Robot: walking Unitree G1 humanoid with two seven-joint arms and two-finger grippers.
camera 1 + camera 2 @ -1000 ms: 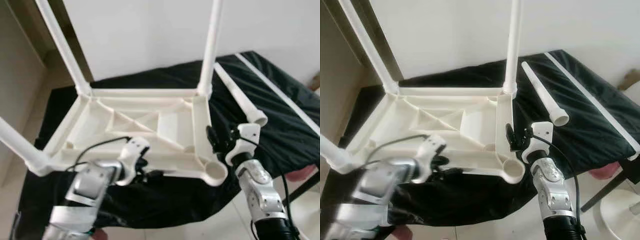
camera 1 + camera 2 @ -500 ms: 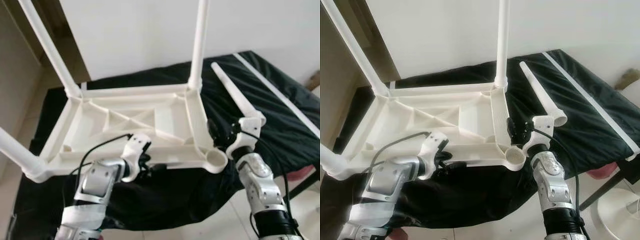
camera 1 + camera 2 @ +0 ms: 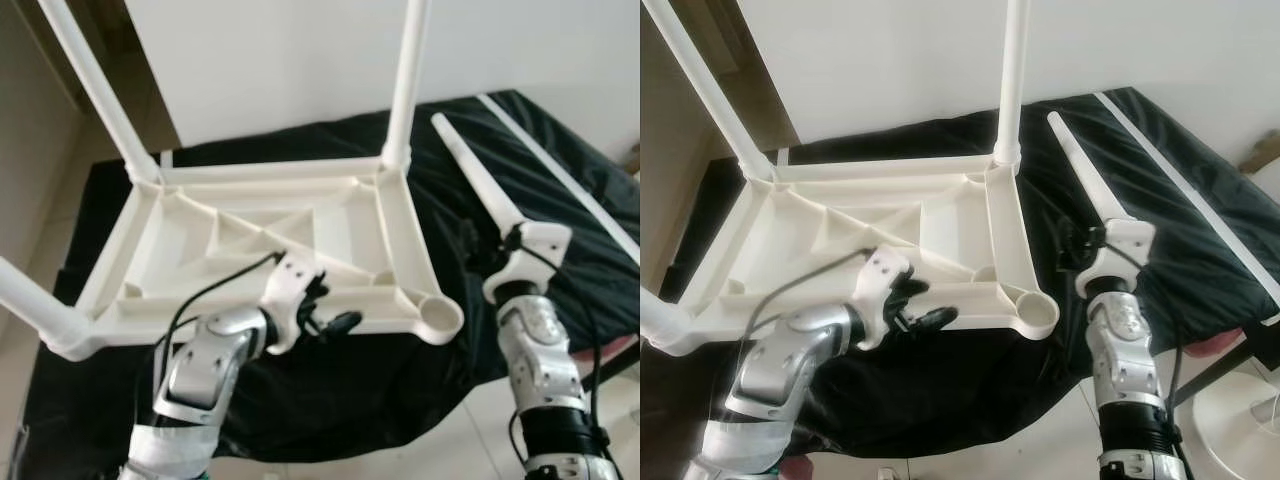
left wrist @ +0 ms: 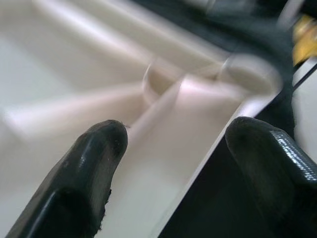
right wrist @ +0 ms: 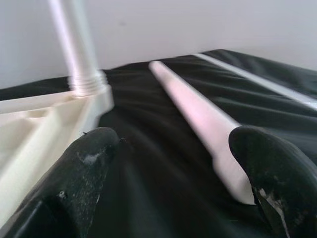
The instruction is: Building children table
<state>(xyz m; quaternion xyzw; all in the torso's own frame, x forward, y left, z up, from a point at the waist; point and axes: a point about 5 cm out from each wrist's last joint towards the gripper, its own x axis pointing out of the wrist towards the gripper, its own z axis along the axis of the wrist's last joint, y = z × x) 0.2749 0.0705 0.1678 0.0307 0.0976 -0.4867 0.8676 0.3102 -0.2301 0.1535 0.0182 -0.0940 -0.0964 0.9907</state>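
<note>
1. The black-covered bed carries everything; both claws work at its near edge.

2. The upturned white tabletop lies underside up, just ahead of the left claw and to the left of the right claw. One tabletop in all.

3. Legs: four counted. Three stand screwed into corners: the far-left leg, the far-right leg and the near-left leg. The fourth, the loose leg, lies on the bed cover just beyond the right claw, wide end nearest that claw.

4. The empty socket, one only, sits at the near-right corner, between the two claws.

5. Step in hand, as I judge it: fitting the last leg. Three of four are in, so the build looks well along.

6. The left claw hovers at the tabletop's near rim, fingers spread wide with nothing between them; the rim lies under the gap.

7. The right claw is likewise parted wide and empty. In its wrist view the loose leg runs up between the fingers, not yet gripped.

8. The next move likely calls for the right claw to close on the loose leg near its wide end, tip it upright and carry it to the empty socket, while the left claw steadies the rim.
</note>
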